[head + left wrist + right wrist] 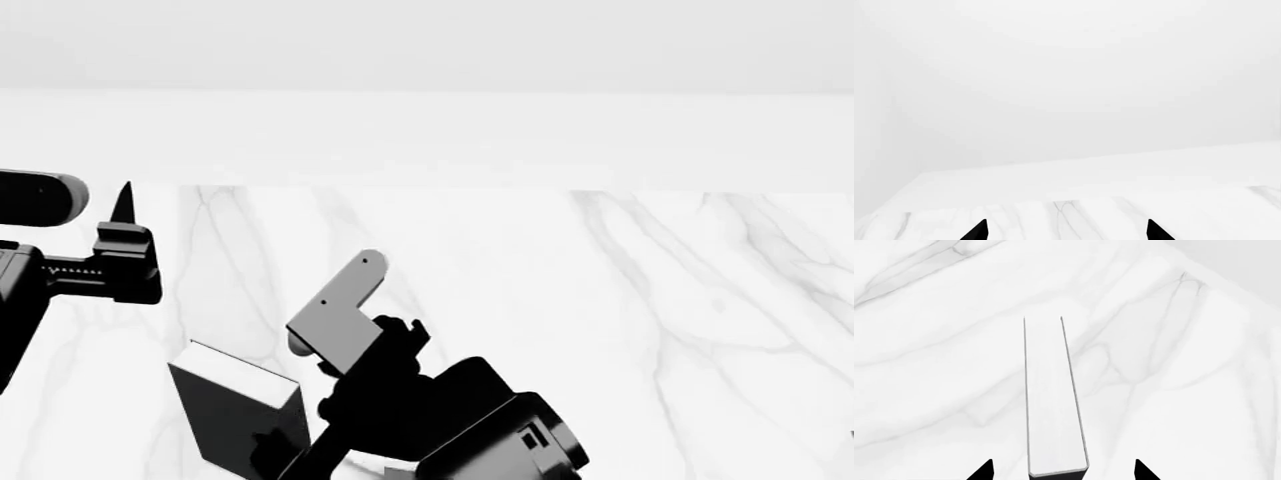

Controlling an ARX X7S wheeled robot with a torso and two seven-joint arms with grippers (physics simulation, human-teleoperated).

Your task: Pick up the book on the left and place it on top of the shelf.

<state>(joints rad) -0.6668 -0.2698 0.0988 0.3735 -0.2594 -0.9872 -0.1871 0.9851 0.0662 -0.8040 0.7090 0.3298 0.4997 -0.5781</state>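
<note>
The right gripper (1063,471) hangs spread open above the book (1052,405) on the marble surface (641,300). The left gripper (1066,231) is open too. No writing seems visible on the book.

Head view high over the marble table (641,300), both wrist views low, sharing that table.

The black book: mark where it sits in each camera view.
Left wrist view: not in it.
Head view: the book stands at the lower left, dark cover facing the camera.
Right wrist view: the book is at the centre, seen edge-on, white pages showing.
Shared landmark: the marble table.
</note>
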